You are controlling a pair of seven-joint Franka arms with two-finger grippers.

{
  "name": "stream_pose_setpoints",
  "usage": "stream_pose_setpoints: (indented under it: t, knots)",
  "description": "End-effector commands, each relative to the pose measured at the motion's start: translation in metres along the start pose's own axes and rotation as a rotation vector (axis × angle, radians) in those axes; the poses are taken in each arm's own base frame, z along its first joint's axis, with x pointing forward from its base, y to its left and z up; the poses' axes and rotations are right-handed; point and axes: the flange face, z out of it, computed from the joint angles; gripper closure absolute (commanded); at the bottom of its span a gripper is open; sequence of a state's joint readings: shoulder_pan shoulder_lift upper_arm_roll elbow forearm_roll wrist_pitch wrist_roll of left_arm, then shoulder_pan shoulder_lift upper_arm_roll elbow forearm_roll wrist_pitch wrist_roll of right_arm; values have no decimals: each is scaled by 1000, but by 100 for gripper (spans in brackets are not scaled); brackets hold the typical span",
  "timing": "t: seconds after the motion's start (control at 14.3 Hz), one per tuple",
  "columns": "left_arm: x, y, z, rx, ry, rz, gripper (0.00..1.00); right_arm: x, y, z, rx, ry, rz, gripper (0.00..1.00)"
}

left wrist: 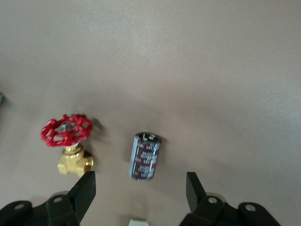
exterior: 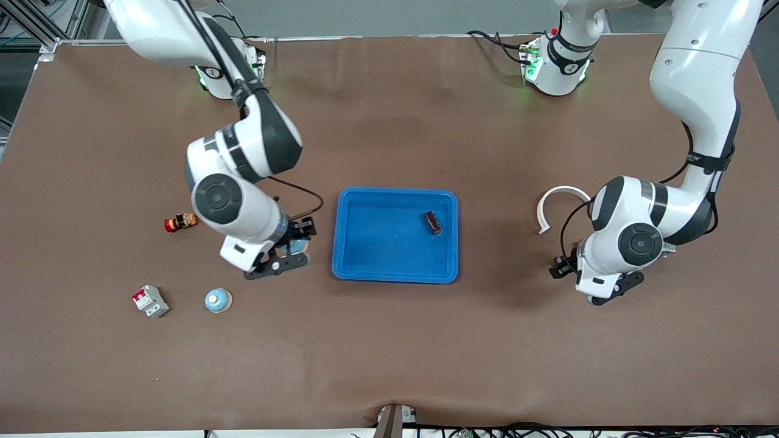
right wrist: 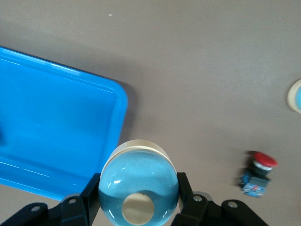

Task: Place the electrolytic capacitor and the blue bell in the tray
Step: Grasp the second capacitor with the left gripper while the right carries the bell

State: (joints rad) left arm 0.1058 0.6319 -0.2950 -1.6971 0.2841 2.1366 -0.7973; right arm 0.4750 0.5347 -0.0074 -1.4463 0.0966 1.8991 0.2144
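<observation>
Nearest the front camera, toward the right arm's end of the table: a grey-and-red breaker [exterior: 150, 300] and beside it a second bell [exterior: 218, 300], lying loose and untouched; spare items, by the look of it.

Farther up, right gripper [exterior: 291, 248] clamped on the blue bell [right wrist: 138, 182], fingers pinching the dome from both sides; hanging over bare table just beside the tray [exterior: 395, 278], at the rim on the right arm's side; probably carried that way so the bell can go over the raised rim and be released inside; not yet over the tray floor.

Toward the left arm's end, left gripper [left wrist: 141, 190] over the electrolytic capacitor [left wrist: 145, 157], fingers spread wide and gripping nothing; capacitor lying on its side on the table between the two fingers, apart from both; lined up for a pinch across the barrel, it seems; brass valve with a red handwheel [left wrist: 68, 141] near it, close enough to be bumped.

Inside the tray, a small dark part [exterior: 433, 222] near the left arm's side, possibly another capacitor.

Farther still: a red push button [exterior: 180, 222] by the right arm, and a white ring [exterior: 565, 188] by the left.
</observation>
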Motion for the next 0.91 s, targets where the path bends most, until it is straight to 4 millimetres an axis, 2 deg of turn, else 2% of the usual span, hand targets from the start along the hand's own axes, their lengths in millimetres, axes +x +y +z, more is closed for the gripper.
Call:
stream_pose_setpoints:
  t: [0.0, 0.21, 0.42, 0.49, 0.63, 0.7, 0.77, 0.84]
  knots:
    - [4, -7, 18, 4, 3, 47, 22, -7, -27, -1, 4, 30, 73, 58]
    - [5, -8, 32, -10, 1, 45, 28, -16, -71, 9, 12, 64, 125, 58]
    - [6, -7, 43, -17, -5, 44, 38, -28, -104, 45, 17, 98, 158, 58]
    - [5, -6, 46, -15, -9, 46, 50, -34, -113, 58, 21, 112, 161, 58]
    - [3, -7, 47, -12, -13, 47, 83, -39, -126, 82, 17, 115, 175, 58]
    - [2, -6, 46, -12, -11, 52, 95, -41, -133, 91, 11, 114, 177, 58]
    - [1, -4, 45, -12, -9, 58, 100, -41, -135, 98, 11, 117, 182, 58]
    - [0, -3, 41, -9, -8, 61, 100, -42, -138, 104, 9, 116, 179, 58]
